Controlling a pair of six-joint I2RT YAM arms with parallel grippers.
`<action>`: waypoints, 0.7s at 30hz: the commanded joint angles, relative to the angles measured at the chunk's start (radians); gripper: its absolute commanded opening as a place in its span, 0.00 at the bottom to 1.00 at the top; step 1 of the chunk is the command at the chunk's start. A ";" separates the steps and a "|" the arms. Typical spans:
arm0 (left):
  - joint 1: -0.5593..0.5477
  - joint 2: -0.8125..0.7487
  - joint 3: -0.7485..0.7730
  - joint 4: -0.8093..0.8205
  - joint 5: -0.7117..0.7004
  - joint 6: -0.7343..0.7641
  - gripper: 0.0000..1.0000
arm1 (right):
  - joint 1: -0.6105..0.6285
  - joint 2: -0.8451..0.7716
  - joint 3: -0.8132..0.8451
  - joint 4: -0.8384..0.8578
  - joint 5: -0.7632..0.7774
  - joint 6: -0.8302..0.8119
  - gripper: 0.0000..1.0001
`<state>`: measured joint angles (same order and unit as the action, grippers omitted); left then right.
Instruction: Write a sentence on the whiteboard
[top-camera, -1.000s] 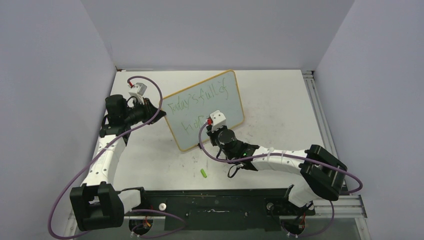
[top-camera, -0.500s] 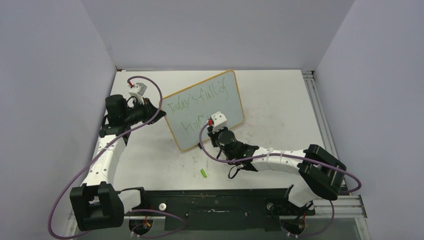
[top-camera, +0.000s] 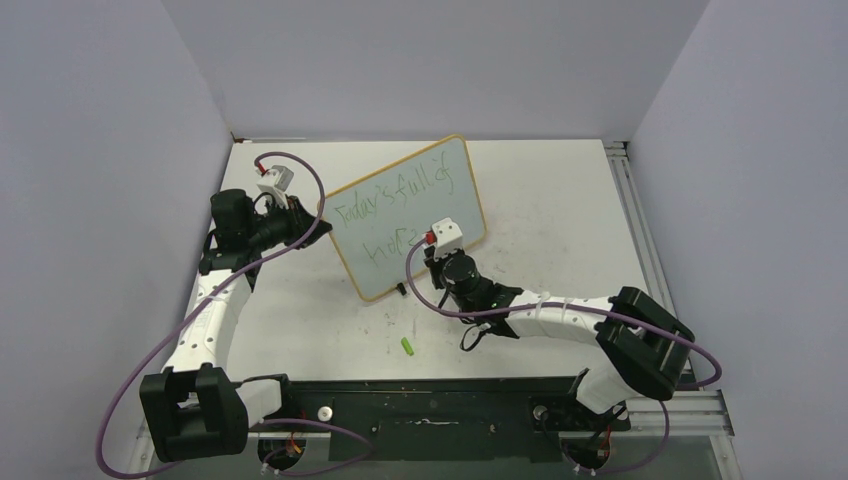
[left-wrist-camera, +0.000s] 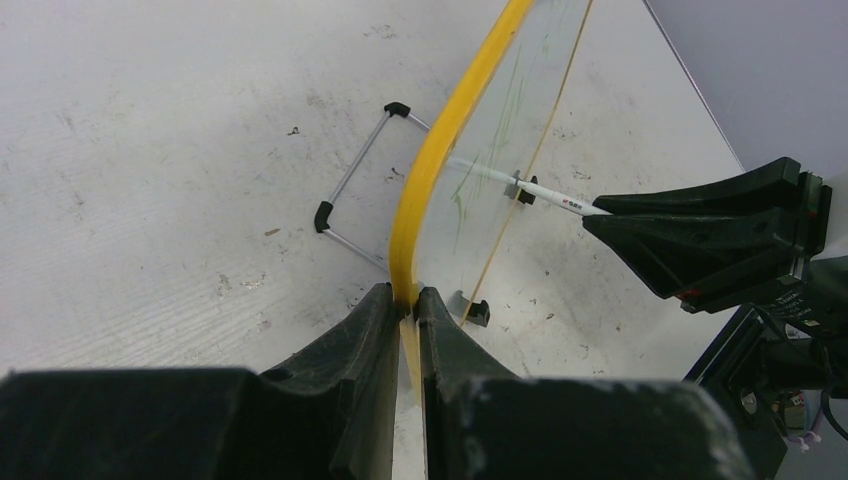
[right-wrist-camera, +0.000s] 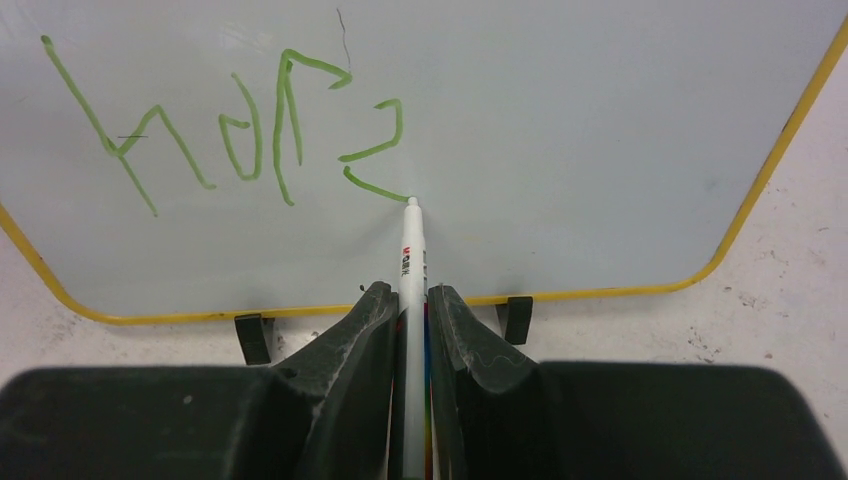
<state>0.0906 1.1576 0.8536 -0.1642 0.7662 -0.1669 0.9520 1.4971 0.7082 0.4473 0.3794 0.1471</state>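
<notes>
Right end effector (right-wrist-camera: 410, 293) clamps marker (right-wrist-camera: 411, 250), tip seemingly on whiteboard (right-wrist-camera: 600, 120); left end effector (left-wrist-camera: 405, 296) pinches its edge.

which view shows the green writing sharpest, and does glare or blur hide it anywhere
Right wrist: sharpest, the writing crisp on an evenly lit whiteboard, no glare; the right pincer around the marker is dark. Left wrist: board nearly edge-on, only faint green streaks. Top external: even light, writing small and thin.
</notes>
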 joint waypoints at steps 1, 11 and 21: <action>-0.001 -0.018 0.021 0.014 -0.005 0.015 0.00 | -0.031 -0.015 0.002 0.014 0.031 -0.015 0.05; -0.044 -0.022 0.013 0.037 -0.011 -0.030 0.00 | -0.040 -0.180 -0.027 0.002 -0.070 -0.081 0.05; -0.149 -0.001 0.043 -0.079 -0.084 0.040 0.00 | -0.083 -0.287 -0.149 0.124 -0.244 0.045 0.05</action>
<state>-0.0273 1.1404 0.8650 -0.1719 0.7048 -0.1570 0.8764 1.2282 0.6006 0.4644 0.2329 0.1238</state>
